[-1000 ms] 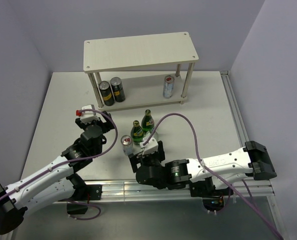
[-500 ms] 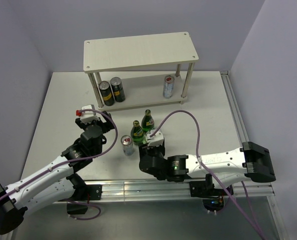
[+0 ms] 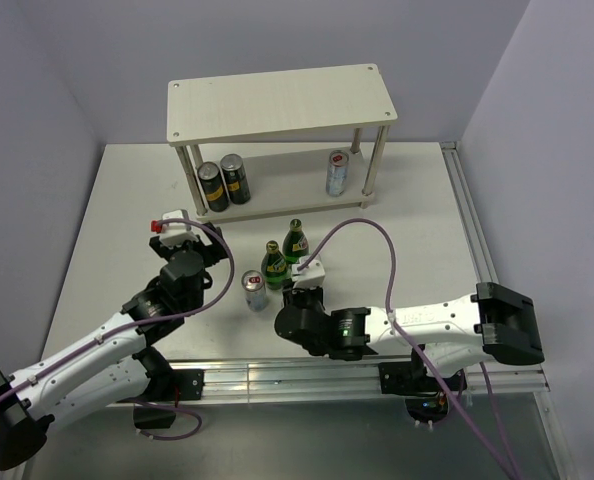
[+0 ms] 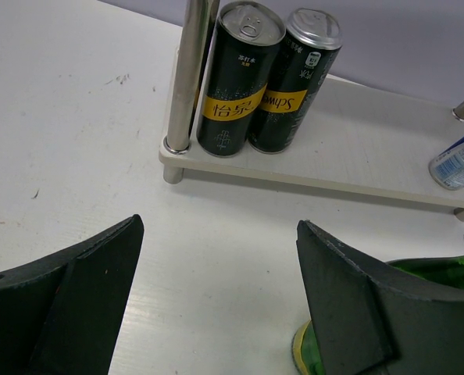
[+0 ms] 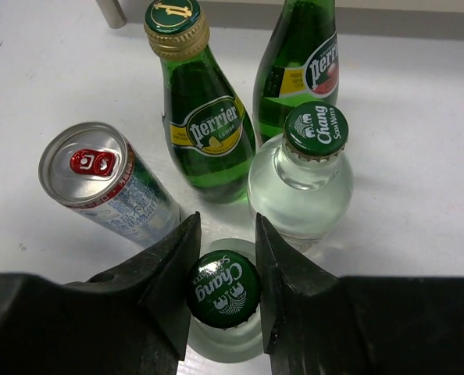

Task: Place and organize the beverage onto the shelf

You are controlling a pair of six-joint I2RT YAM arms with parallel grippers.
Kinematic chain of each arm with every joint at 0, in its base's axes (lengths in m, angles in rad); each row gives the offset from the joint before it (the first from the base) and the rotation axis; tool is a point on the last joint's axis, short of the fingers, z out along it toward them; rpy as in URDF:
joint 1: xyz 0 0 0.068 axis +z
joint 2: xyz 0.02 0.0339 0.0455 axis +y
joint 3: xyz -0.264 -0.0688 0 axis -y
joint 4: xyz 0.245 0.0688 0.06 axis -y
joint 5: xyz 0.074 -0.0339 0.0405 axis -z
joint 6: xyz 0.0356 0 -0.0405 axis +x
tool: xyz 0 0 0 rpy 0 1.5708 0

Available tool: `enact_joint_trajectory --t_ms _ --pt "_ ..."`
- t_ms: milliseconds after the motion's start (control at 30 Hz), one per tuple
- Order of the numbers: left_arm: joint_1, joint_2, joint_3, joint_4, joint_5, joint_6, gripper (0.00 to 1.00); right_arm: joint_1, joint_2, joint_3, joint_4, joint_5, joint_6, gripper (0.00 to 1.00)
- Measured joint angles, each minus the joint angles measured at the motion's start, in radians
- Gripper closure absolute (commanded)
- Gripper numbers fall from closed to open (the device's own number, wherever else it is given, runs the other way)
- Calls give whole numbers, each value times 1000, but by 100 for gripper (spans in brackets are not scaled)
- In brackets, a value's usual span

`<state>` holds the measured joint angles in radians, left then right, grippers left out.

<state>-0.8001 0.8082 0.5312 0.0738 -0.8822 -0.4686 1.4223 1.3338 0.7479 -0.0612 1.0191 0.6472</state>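
Drinks stand in a tight cluster on the white tabletop [image 3: 417, 220], in front of the two-tier pale beige wooden shelf [image 3: 277, 100]. The right gripper [image 5: 223, 262] comes down over the nearest of them, a clear glass bottle with a green crown cap [image 5: 223, 291]. Its jaws are clamped on the neck just under the cap, one black finger on each side. Just beyond stands a second clear bottle with a green cap [image 5: 301, 187], upright. Close beside it are a green glass bottle with a yellow label [image 5: 205, 133] and another green bottle of the same kind [image 5: 302, 62] farther back. A slim silver can with a red tab [image 5: 107, 183] stands on the tabletop just beside the gripped bottle, on the other side from the second clear bottle.

The left gripper [image 4: 216, 266] hangs high over the tabletop facing the shelf, its jaws wide apart with nothing between them. On the shelf's lower board [image 4: 357, 148], two slim black cans with yellow bands [image 4: 236, 78] [image 4: 294, 78] stand side by side next to a round leg [image 4: 189, 78]. A pale silver-and-blue can [image 3: 337, 172] stands near the board's other end
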Motion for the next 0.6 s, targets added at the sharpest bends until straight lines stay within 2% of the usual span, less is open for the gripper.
enact_joint_trajectory --t_ms 200,333,467,600 --pt "0 -19 0 -9 -1 0 12 -2 15 31 -47 3 11 100" --pt "0 -30 0 -10 -2 0 12 -3 6 76 -148 -5 -6 100" --pt "0 -37 0 -10 -3 0 12 -16 -50 178 -230 -4 -97 100" --pt "0 -39 -2 -10 -3 0 12 -73 -145 314 -203 -5 -242 100"
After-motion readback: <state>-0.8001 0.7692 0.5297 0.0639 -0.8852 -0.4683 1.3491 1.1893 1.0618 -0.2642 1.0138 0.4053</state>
